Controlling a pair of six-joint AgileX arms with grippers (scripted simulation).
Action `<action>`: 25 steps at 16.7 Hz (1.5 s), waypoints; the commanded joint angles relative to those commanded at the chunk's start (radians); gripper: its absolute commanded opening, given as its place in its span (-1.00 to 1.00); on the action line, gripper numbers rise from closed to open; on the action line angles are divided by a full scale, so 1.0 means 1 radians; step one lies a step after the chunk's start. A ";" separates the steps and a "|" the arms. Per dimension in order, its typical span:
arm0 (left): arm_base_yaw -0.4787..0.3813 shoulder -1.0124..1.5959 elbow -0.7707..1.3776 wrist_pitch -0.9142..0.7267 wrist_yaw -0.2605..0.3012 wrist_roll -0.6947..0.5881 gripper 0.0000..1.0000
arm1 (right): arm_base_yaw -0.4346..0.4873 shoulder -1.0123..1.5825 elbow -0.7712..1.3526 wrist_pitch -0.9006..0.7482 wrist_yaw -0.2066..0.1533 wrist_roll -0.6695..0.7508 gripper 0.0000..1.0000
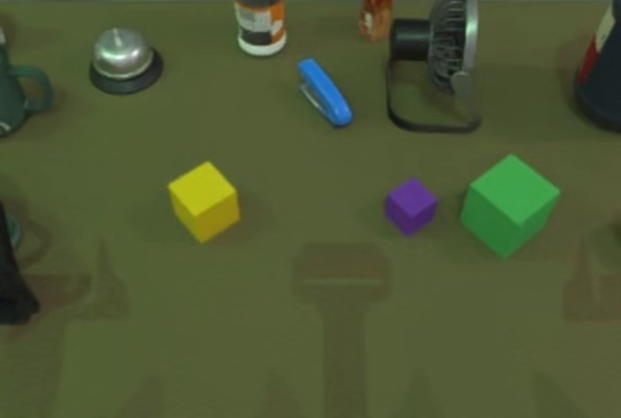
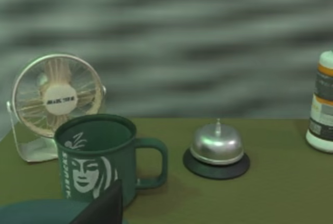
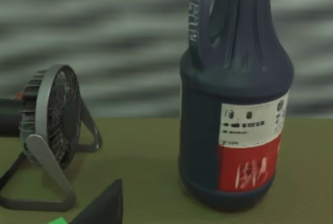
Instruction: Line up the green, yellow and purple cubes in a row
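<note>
Three cubes on the counter, all lying free, none gripped. Reference thing: purple cube. Green cube just beside the purple cube on its right, separated by a narrow gap, not touching. Yellow cube well apart from the purple cube on its left, roughly level with it, so already close to one line but widely spaced. Blue stapler and grey fan behind the purple cube, clear of that line, so probably no obstruction to a row. Left gripper parked far to the left of the purple cube, beyond the yellow cube, facing a green mug and a bell. Right gripper parked to the right of the purple cube, apparently beyond the green cube, facing a dark bottle. Grip opening of either: cannot tell, with only a dark edge in each wrist view. Likely reason for the withdrawn poses: unobstructed overhead sight of all three cubes. Judged stage: no alignment step yet begun; probable first need, closing the wide gap on the yellow side.
</note>
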 joint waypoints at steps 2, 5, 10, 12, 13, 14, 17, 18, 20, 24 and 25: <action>0.000 0.000 0.000 0.000 0.000 0.000 1.00 | 0.000 0.000 0.000 0.000 0.000 0.000 1.00; 0.000 0.000 0.000 0.000 0.000 0.000 1.00 | 0.016 0.061 0.061 -0.042 0.002 -0.004 1.00; 0.000 0.000 0.000 0.000 0.000 0.000 1.00 | 0.096 0.372 0.365 -0.228 0.003 -0.023 1.00; 0.000 0.000 0.000 0.000 0.000 0.000 1.00 | 0.141 0.569 0.536 -0.333 0.002 -0.033 1.00; 0.000 0.000 0.000 0.000 0.000 0.000 1.00 | 0.165 0.681 0.627 -0.390 0.001 -0.038 1.00; 0.000 0.000 0.000 0.000 0.000 0.000 1.00 | 0.190 0.799 0.720 -0.450 0.001 -0.044 1.00; 0.000 0.000 0.000 0.000 0.000 0.000 1.00 | 0.263 1.172 1.003 -0.635 0.000 -0.059 1.00; 0.000 0.000 0.000 0.000 0.000 0.000 1.00 | 0.287 1.297 1.096 -0.697 -0.001 -0.065 1.00; 0.000 0.000 0.000 0.000 0.000 0.000 1.00 | 0.334 1.534 1.275 -0.816 -0.002 -0.074 1.00; 0.000 0.000 0.000 0.000 0.000 0.000 1.00 | 0.418 1.925 1.593 -1.023 -0.002 -0.093 1.00; 0.000 0.000 0.000 0.000 0.000 0.000 1.00 | 0.436 2.001 1.664 -1.065 -0.002 -0.096 1.00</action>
